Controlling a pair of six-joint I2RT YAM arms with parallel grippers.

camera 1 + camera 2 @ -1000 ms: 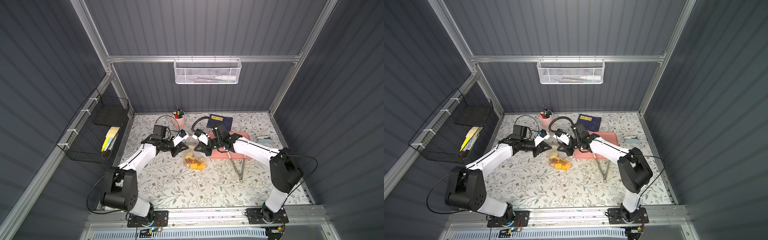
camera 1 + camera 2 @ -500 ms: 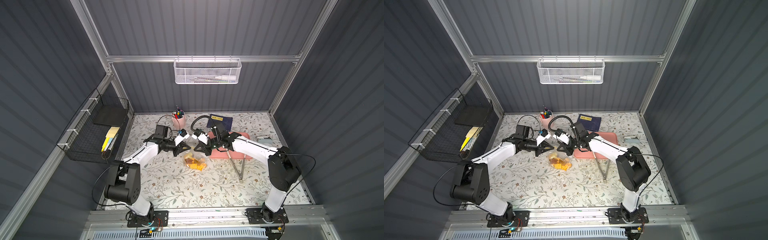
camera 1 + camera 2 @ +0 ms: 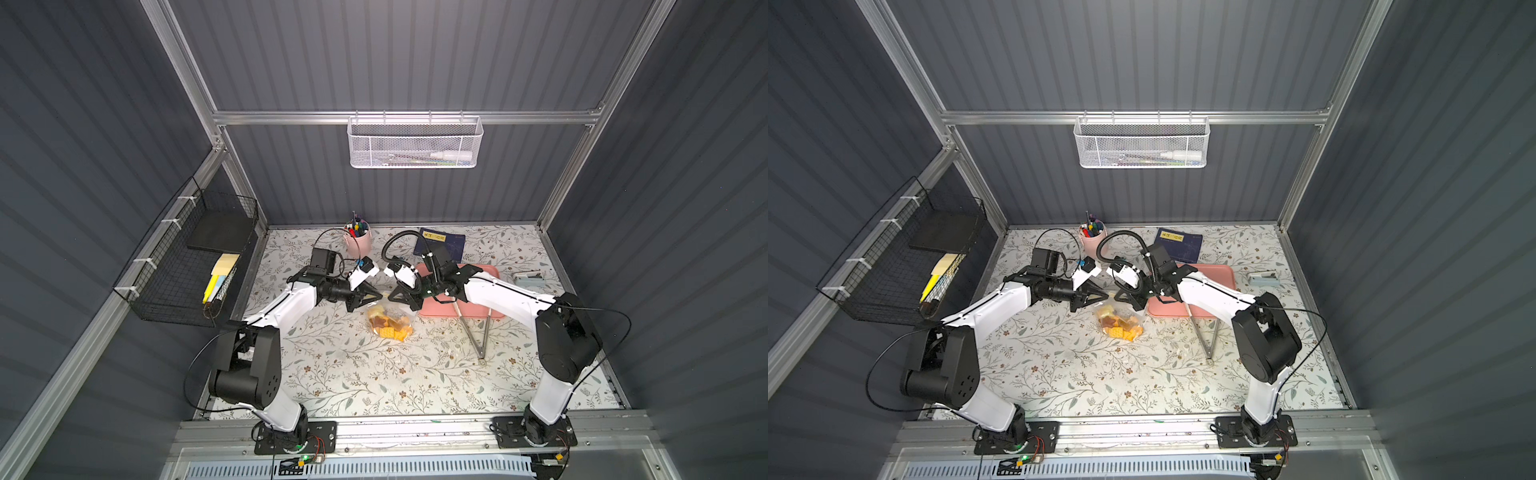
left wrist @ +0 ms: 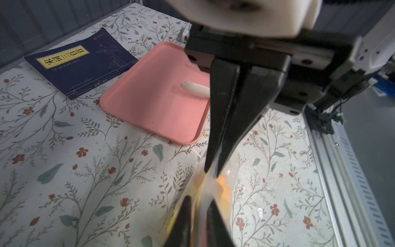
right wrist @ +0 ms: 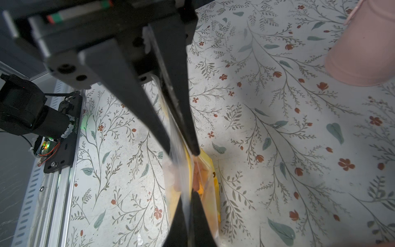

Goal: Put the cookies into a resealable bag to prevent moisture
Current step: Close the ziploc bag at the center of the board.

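1. A clear bag (image 3: 390, 318) sits near the middle of a flower-patterned table (image 3: 374, 382), just beside a corner of a pink tray (image 4: 149, 102).
2. The cookies (image 3: 388, 328), orange, yellow and brown, are piled inside the bag at its lower end, which rests on the table.
3. The bag's top edge is raised off the table and runs between two grippers that face each other almost tip to tip.
4. The right gripper (image 4: 210, 171) has its jaws closed on the top edge, pinching the clear film.
5. The left gripper (image 5: 182, 150) has its jaws a little apart. The film passes through the narrow gap, and it is unclear whether either finger touches it.
6. Metal tongs (image 3: 478, 336) lie open on the right arm's side. Their arms reach onto the tray's near edge and their joined end is on the table.
7. A dark blue book (image 3: 440, 243) lies flat behind the tray, near the back wall.
8. A pink cup (image 3: 358, 245) full of pens stands at the back, behind the left gripper.
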